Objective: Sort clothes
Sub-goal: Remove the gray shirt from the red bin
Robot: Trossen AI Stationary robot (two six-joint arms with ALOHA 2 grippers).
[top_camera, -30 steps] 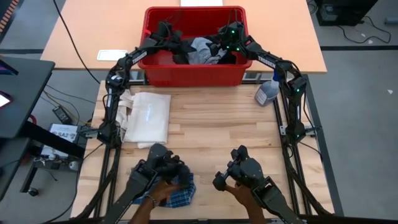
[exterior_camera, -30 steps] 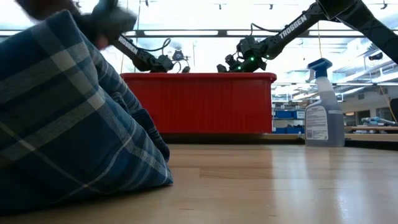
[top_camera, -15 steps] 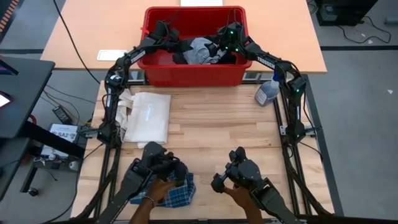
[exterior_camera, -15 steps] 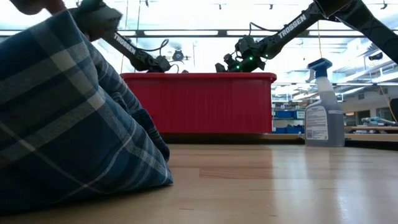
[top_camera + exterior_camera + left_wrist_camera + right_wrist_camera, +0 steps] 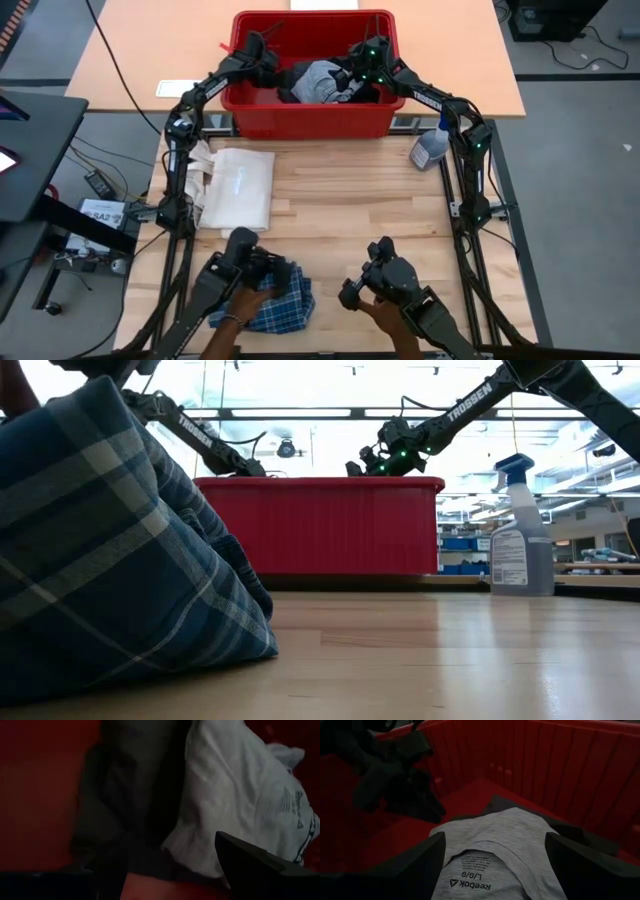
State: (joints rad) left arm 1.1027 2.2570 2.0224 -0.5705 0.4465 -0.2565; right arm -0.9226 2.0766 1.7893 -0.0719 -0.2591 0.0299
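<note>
Both arms reach into the red bin (image 5: 305, 118) that stands at the far edge of the wooden surface (image 5: 340, 210). The right gripper (image 5: 492, 870) hangs over the right half of the bin, its jaws spread wide apart and holding nothing, directly above a light grey garment (image 5: 495, 855) whose printed neck label faces up. Black fabric (image 5: 395, 780) lies bunched beside the grey garment, toward the bin's wall. The left gripper (image 5: 258, 52) is inside the left half of the bin, just beside that same grey garment (image 5: 320, 80); its wrist view shows one dark finger (image 5: 260, 865) over the pale cloth and dark cloth next to it, and its jaws are partly open. Well away from the bin, at the near edge of the surface, the blue-and-white plaid cloth (image 5: 280, 308) lies crumpled under a person's hand (image 5: 245, 305). A white tote bag (image 5: 238, 185) lies flat between the bin and the plaid cloth, toward the left side. A spray bottle (image 5: 432, 148) stands just beside the bin's right corner.
</note>
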